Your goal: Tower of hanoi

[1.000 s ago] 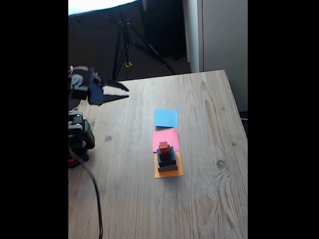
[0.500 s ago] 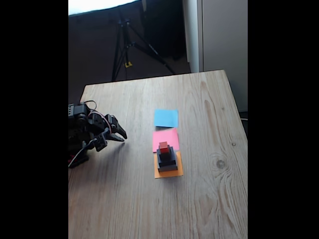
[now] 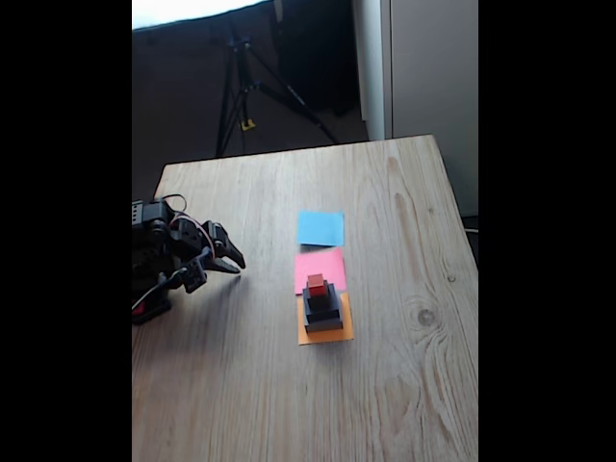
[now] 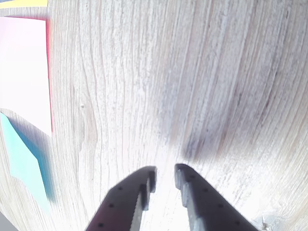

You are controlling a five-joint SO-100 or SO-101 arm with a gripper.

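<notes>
Fixed view: stepped stack of three dark grey square blocks [image 3: 323, 310], largest at bottom, topped by a tiny red cube [image 3: 316, 284], standing on an orange paper square [image 3: 325, 331] mid-table. Beyond it a pink paper square [image 3: 320, 267], then a blue one [image 3: 320, 228], in a row on the pale wooden table [image 3: 404, 385]. Well apart at the left edge, the black two-finger gripper [image 3: 234, 260], low over the wood. In the wrist view, gripper [image 4: 164, 176] empty, fingertips apart by a narrow gap. Likely risks: too narrow an opening nudging the cube off; a low sideways approach toppling the whole stack; glare washing out the wrist camera.
</notes>
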